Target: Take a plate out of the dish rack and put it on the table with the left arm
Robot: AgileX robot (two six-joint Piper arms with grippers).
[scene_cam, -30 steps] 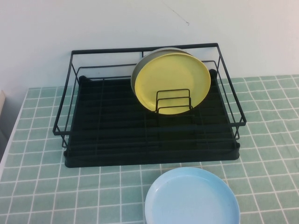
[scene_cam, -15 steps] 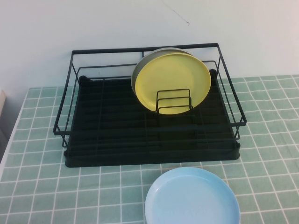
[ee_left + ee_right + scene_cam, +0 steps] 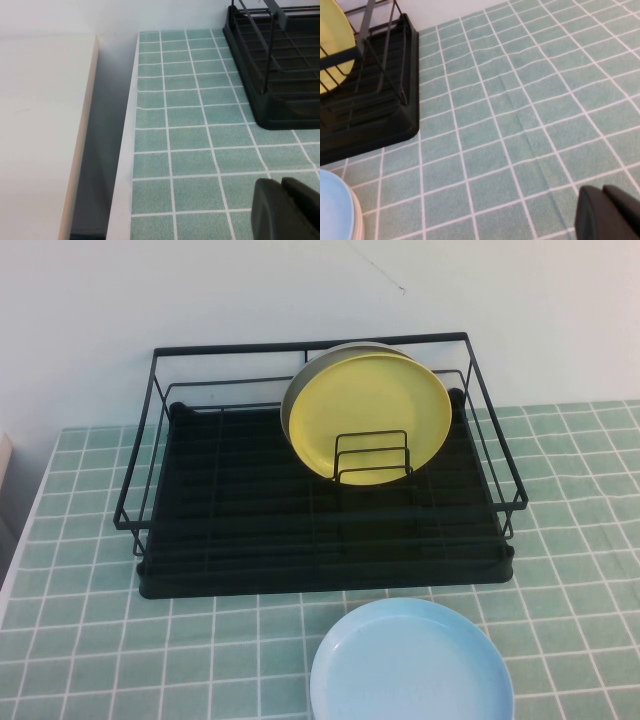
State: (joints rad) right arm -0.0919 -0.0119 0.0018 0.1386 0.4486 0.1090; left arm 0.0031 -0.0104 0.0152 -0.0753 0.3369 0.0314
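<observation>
Two grippers, both parked low over the table, neither holding anything you can see.

Your left gripper (image 3: 290,207) sits above bare tile (image 3: 190,150) off the dish rack's (image 3: 320,540) corner, fingers pressed together; your right gripper (image 3: 612,212) likewise, closed, beside the rack's other side. Blue plate (image 3: 410,665) lies flat on the table at 6 o'clock of the rack, near it. Yellow plate (image 3: 370,410) stands upright in the wire holder (image 3: 372,455), a greyish plate (image 3: 300,380) just behind.
</observation>
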